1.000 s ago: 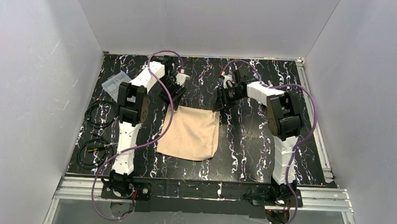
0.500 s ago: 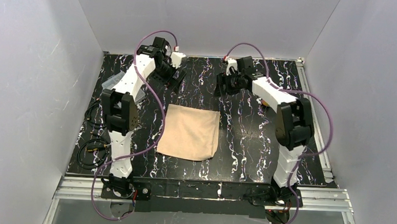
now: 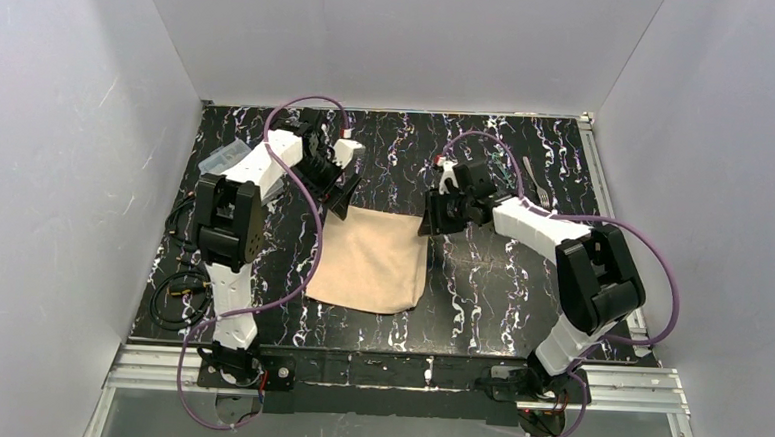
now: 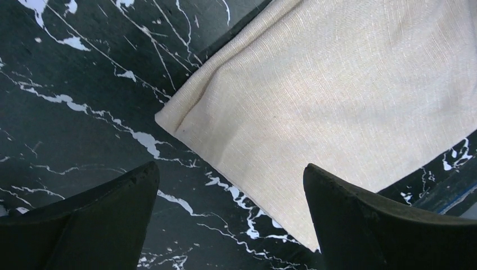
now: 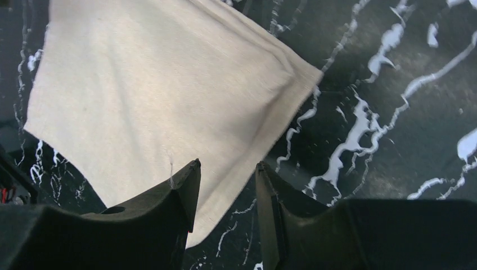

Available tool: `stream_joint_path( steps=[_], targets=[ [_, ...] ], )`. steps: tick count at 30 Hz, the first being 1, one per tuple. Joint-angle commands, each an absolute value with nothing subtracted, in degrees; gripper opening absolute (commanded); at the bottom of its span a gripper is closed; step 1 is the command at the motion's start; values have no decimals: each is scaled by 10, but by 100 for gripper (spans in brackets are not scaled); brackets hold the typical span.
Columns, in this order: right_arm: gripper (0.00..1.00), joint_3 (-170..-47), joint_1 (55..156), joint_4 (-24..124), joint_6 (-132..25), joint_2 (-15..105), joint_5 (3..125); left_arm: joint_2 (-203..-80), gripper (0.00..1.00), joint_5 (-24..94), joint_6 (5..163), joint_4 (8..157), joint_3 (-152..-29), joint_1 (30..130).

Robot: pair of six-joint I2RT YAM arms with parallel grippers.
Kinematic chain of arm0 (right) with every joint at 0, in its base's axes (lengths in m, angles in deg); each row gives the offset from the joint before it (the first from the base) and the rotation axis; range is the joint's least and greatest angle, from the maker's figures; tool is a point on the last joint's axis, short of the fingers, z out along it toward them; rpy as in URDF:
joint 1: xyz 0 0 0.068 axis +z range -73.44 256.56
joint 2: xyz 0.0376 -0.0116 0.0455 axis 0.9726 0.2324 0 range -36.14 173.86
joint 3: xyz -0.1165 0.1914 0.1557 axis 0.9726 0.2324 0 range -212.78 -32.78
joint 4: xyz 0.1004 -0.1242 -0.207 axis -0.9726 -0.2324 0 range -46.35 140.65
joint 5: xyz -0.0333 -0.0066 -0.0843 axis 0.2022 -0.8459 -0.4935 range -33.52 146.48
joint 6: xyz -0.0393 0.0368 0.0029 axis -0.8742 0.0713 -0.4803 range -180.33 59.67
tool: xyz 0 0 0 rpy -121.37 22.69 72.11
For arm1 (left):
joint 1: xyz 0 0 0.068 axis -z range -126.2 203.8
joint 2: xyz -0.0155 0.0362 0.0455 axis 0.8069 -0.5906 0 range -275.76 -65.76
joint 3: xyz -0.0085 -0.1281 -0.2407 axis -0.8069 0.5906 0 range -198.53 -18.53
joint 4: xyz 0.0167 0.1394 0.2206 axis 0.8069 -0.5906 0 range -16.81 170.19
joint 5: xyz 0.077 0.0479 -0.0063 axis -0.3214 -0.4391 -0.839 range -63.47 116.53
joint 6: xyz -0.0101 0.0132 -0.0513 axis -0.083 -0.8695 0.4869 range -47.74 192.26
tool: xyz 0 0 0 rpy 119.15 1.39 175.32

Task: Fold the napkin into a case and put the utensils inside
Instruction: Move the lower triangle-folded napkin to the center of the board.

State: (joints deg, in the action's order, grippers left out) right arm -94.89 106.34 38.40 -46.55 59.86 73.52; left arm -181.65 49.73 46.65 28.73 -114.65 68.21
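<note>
Tan-beige soft cloth napkin (image 3: 371,258): lies flat at the centre of the black white-veined table (image 3: 480,283). Left gripper (image 4: 230,180): fingers spread wide, empty, above the napkin's far left corner. Right gripper (image 5: 228,169): narrow gap, empty, above its far right corner. Thin silver metal fork (image 3: 536,181): well apart, far right.

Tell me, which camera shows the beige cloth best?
The top external view: almost the whole napkin shows at once, lying flat. The left and right wrist views each crop it, showing some corners and part of the cloth.
</note>
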Motion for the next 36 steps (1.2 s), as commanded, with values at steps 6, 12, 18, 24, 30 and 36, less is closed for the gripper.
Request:
stream_joint_path(
  steps=[6,12,18,24,30,36],
  targets=[
    [48,-954,1034,478,-411,640,750,-1829,98,477,448,348,-1162,680],
    [43,-965,1028,502,-397,686,766,-1845,98,440,444,369,-1155,680],
    [33,-987,1026,508,-405,707,760,-1860,94,420,455,382,-1162,680],
    [4,-1000,1017,507,-421,714,762,-1867,94,391,478,404,-1160,680],
    [1,-1028,1015,462,-454,735,755,-1874,94,381,501,407,-1171,680],
    [9,-1061,1015,432,-473,773,728,-1874,95,379,504,406,-1157,679]
  ],
)
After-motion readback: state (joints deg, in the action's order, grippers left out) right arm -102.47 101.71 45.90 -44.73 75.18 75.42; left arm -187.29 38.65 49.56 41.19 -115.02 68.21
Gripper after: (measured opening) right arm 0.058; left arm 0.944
